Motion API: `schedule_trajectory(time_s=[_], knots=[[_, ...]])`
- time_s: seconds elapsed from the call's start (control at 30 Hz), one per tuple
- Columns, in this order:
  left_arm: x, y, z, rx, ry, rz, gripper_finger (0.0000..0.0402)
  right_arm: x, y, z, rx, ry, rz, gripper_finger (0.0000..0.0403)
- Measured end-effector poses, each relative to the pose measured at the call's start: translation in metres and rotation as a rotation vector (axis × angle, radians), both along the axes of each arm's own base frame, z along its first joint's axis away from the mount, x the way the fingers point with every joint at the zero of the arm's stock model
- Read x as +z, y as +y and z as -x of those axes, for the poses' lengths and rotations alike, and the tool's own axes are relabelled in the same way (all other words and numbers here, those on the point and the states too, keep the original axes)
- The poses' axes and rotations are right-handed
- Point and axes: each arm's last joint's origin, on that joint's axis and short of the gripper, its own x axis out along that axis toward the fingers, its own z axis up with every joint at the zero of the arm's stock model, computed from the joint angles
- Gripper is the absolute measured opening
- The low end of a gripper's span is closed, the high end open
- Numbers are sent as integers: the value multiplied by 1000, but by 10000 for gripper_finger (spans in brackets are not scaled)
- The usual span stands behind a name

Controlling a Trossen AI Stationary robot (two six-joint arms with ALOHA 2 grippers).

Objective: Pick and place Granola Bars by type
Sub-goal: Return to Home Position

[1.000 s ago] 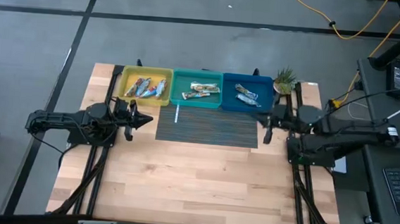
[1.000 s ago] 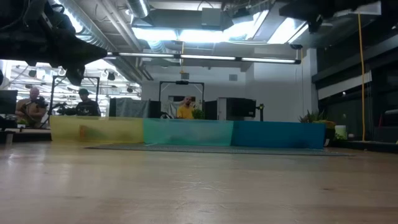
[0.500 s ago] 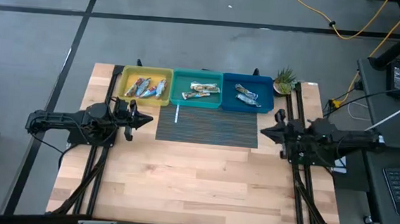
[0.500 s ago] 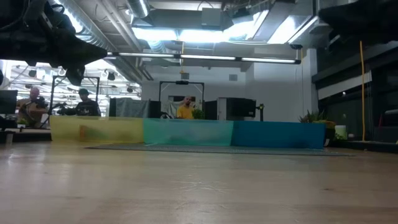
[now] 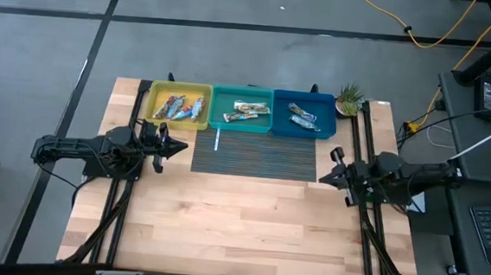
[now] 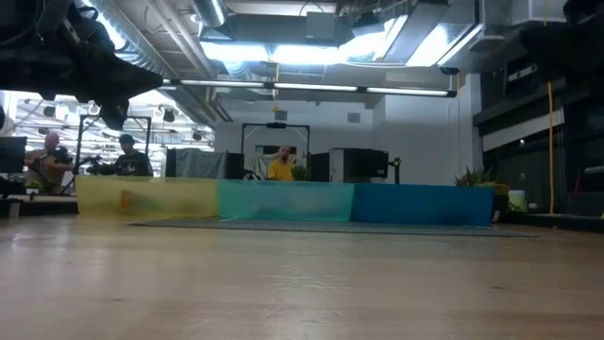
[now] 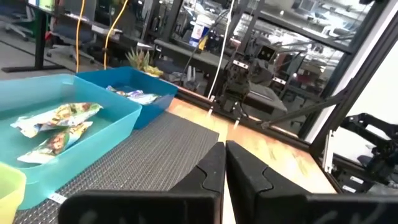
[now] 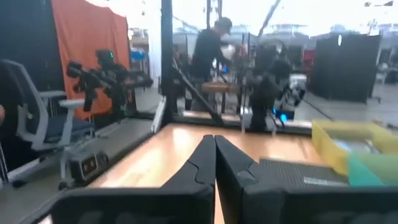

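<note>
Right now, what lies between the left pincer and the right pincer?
The dark ribbed mat fills nearly the whole stretch between the left pincer and the right pincer. The high view shows it.

A: Where do the 4 cameras sit?

B: 1 hangs overhead, facing straight down on the whole table. 1 sits at tabletop height, looking level across the wood to the room behind.

A: And the wrists?

B: Both are low and close. Past the left gripper you see the teal bin and the blue bin. Past the right gripper you see the yellow bin. The overhead view shares all 3 bins.
</note>
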Motion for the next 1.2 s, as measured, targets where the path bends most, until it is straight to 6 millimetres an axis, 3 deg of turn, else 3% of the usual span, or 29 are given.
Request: schedule_trajectory(time_s=[0.4,1.2], knots=[[0,0,0,0,3,0,8,-5,-10,-2,-110,27,86,5],[0,0,0,0,3,0,8,-10,-10,-3,-126,78,115,33]])
